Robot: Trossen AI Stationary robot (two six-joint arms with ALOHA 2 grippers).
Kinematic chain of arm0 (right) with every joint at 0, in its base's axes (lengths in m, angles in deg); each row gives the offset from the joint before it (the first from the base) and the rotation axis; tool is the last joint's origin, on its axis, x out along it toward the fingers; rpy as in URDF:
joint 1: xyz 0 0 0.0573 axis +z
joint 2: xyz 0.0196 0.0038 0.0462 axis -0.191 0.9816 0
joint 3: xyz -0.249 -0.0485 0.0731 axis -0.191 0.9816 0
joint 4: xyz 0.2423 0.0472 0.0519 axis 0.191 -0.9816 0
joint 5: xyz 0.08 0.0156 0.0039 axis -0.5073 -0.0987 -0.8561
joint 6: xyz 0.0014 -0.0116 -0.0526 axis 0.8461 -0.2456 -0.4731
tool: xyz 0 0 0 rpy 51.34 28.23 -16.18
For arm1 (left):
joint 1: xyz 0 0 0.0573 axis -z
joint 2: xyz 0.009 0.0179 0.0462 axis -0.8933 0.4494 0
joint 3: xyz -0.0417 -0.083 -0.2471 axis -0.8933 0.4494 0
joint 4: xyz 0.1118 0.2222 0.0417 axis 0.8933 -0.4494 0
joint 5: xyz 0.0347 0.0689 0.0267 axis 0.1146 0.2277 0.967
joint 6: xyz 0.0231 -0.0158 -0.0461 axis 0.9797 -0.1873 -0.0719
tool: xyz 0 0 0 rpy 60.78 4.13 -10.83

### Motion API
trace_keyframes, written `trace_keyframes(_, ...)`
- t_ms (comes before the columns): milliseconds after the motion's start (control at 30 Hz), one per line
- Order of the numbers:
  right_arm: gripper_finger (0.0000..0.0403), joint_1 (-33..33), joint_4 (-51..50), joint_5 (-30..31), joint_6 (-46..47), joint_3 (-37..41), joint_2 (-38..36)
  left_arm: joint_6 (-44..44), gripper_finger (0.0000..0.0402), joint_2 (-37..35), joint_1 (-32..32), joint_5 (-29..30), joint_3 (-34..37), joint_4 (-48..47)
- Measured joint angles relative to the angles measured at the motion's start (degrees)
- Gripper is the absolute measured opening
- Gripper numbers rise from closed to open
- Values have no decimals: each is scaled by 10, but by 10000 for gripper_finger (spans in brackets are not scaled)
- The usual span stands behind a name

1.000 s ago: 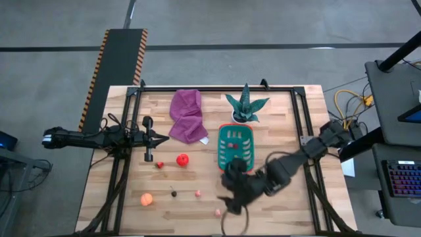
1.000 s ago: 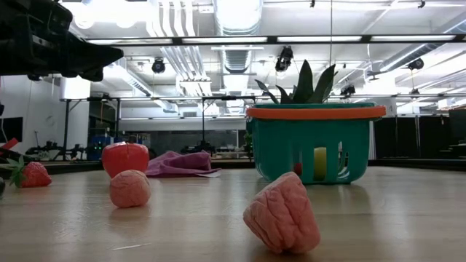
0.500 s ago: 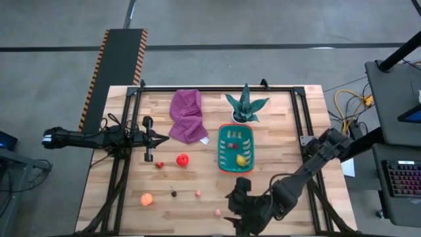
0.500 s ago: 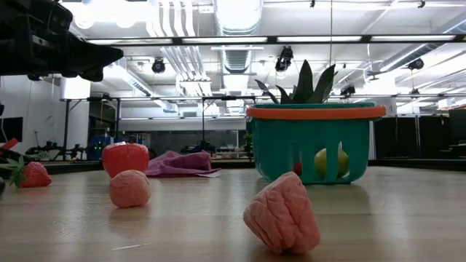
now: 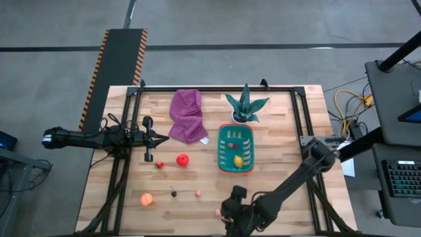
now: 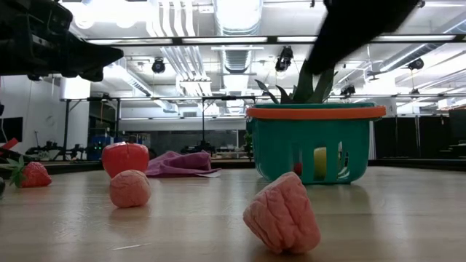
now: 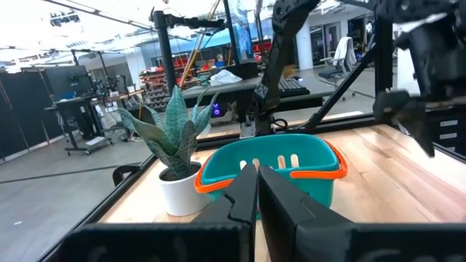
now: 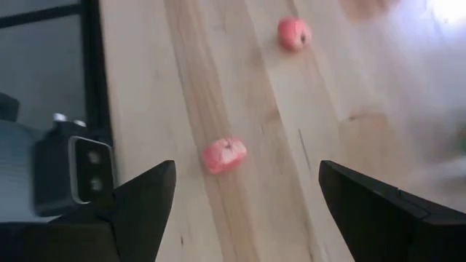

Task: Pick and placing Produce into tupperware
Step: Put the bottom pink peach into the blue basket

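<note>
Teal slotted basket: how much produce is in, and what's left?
Done: a yellow lemon and small red pieces lie in the teal slotted basket with the orange rim. In hand: nothing; the right gripper hangs open over the nearest pink piece. Left: the red fruit, strawberry, orange ball, dark piece, both pink pieces.

1. A grey concrete floor [image 5: 263, 26] surrounds the wooden table [image 5: 276, 118].
2. A black ramp with striped hazard edges [image 5: 115, 59] lies on the floor.
3. White ceiling ducts [image 6: 182, 29] and bright lamps hang overhead.
4. Distant workbenches [image 7: 80, 109] fill the hall.
</note>
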Motion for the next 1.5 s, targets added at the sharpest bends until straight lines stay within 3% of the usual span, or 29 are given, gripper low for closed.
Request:
trace_keyframes(700, 329, -7, 65, -15, 37, -1, 86, 0, 0, 6, 0, 0, 0, 0)
trace_keyframes(1500, 328, -20, 93, -18, 39, 7, 90, 0, 0, 7, 0, 0, 0, 0)
